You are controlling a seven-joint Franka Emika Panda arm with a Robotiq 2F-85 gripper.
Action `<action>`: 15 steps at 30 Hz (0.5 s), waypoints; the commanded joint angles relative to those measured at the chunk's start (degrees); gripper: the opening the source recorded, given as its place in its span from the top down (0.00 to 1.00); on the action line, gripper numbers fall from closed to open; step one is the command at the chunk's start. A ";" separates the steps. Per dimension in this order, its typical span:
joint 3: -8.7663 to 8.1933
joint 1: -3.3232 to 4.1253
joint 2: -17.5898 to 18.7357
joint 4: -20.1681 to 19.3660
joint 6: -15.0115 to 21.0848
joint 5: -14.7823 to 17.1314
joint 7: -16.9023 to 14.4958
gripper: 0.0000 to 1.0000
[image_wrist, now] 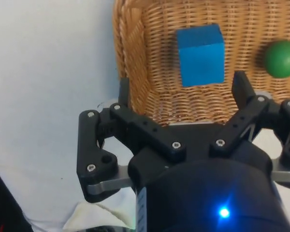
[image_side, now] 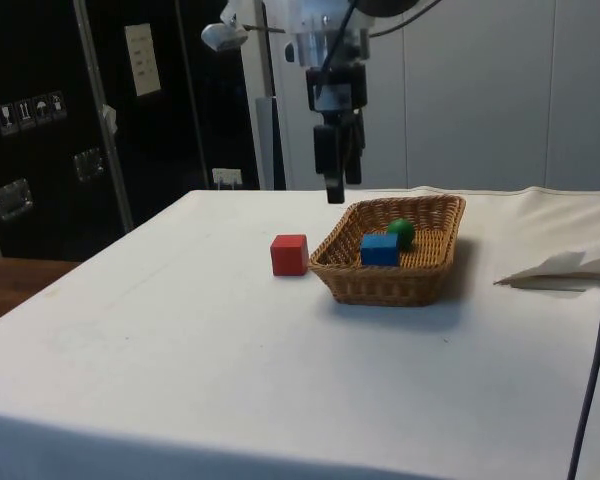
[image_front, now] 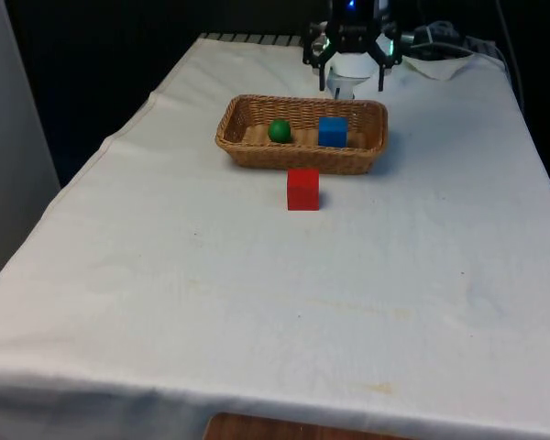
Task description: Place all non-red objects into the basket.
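Claw spread wide, empty, above basket w/ blue cube, prob. green ball.

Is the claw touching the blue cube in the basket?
Apart. In the side view the claw hangs above the basket, clear of the blue cube.

The basket sits on the table toward its far end. Inside it, the ball lies to the front view's left of a cube. A second cube stands on the cloth just before the basket's near wall.
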 commanded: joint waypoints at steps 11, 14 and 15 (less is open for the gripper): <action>3.44 0.52 -0.40 3.95 -4.41 0.29 3.38 0.00; 4.41 0.52 -0.40 4.87 -5.16 0.46 4.13 0.00; 4.07 0.34 -0.17 4.53 -4.41 0.11 3.67 0.00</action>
